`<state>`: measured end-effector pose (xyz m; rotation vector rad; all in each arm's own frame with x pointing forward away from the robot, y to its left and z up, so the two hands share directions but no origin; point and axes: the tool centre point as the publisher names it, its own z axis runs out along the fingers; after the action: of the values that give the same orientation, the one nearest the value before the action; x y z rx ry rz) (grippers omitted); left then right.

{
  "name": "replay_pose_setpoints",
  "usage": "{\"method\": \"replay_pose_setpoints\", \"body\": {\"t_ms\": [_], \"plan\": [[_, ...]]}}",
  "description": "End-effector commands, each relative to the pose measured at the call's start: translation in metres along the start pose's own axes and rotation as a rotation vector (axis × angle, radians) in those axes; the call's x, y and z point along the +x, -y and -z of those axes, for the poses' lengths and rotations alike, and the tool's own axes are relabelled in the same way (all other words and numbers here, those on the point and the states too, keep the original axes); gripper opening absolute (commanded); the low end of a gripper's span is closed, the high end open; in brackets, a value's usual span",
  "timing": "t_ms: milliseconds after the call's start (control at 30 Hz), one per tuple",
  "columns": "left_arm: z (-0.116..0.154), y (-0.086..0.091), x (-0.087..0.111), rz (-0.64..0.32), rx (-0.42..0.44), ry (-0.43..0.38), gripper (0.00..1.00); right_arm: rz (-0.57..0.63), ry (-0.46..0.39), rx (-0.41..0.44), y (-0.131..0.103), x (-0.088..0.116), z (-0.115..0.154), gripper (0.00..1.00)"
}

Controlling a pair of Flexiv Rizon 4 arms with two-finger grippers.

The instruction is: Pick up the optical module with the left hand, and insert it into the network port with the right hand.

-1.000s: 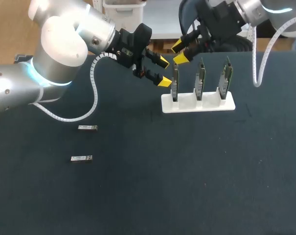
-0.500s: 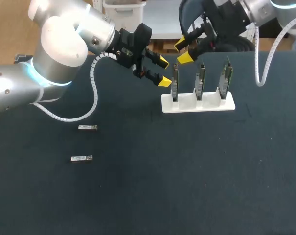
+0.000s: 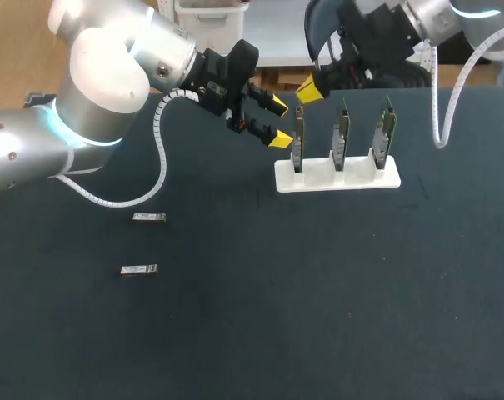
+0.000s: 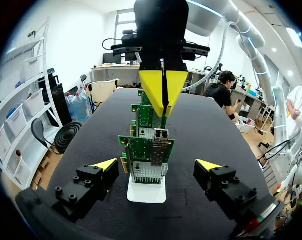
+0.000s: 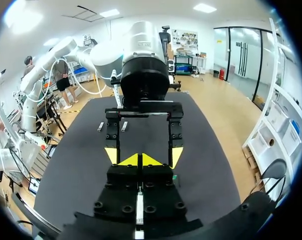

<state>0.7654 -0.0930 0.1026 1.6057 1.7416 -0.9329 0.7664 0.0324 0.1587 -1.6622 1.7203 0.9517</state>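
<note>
Two small silver optical modules (image 3: 149, 217) (image 3: 139, 269) lie on the dark table at the left, far from both grippers; in the right wrist view they show as two slivers (image 5: 100, 126) (image 5: 124, 126) beyond my left gripper's fingers. Three green network cards (image 3: 298, 142) stand upright in a white holder (image 3: 336, 177). My left gripper (image 3: 277, 122) (image 4: 157, 165) is open beside the leftmost card (image 4: 147, 155), whose metal port (image 4: 160, 134) faces it. My right gripper (image 3: 308, 90) (image 5: 141, 160) hangs shut and empty just above that card, its joined yellow tips (image 4: 163, 92) over the row.
The two grippers face each other closely over the leftmost card, my left gripper's open fingers (image 5: 111, 154) just ahead of the right one. The table's near half holds only one module, at the left, and bare dark cloth (image 3: 318, 317).
My right gripper's fingers have come together from half open and shifted slightly above the leftmost card. The left arm and the modules have stayed put.
</note>
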Motion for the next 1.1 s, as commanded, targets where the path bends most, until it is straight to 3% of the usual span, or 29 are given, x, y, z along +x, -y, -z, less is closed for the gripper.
{"method": "replay_pose_setpoints", "body": {"t_ms": [33, 1100], "plan": [[0.000, -0.002, -0.001, 0.002, 0.005, -0.006, 1.00, -0.003, -0.008, -0.002, 0.002, 0.001, -0.003, 0.00], [0.000, -0.002, -0.001, 0.002, 0.005, -0.006, 1.00, -0.065, -0.052, -0.013, 0.005, 0.022, -0.019, 0.00]]}}
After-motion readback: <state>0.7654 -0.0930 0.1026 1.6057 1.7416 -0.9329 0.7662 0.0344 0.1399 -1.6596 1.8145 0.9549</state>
